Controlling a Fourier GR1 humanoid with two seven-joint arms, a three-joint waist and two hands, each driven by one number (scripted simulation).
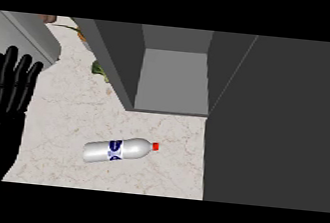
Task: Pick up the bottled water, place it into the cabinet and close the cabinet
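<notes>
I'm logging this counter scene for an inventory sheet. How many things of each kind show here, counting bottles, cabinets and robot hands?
Bottles: 1, the bottled water lying on its side on the counter, red cap toward the cabinet.
Cabinets: 1, the grey cabinet, open.
Robot hands: 1, the left hand, open, fingers up, at the view's left edge.
Total: 3

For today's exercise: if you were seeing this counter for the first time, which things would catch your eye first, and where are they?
The eye goes first to the bottled water, lying on its side on the pale marbled counter, red cap pointing right. Just above it, the open grey cabinet shows a bare compartment, its dark door filling the right side. At the left edge the black left hand rests open, fingers up.
</notes>
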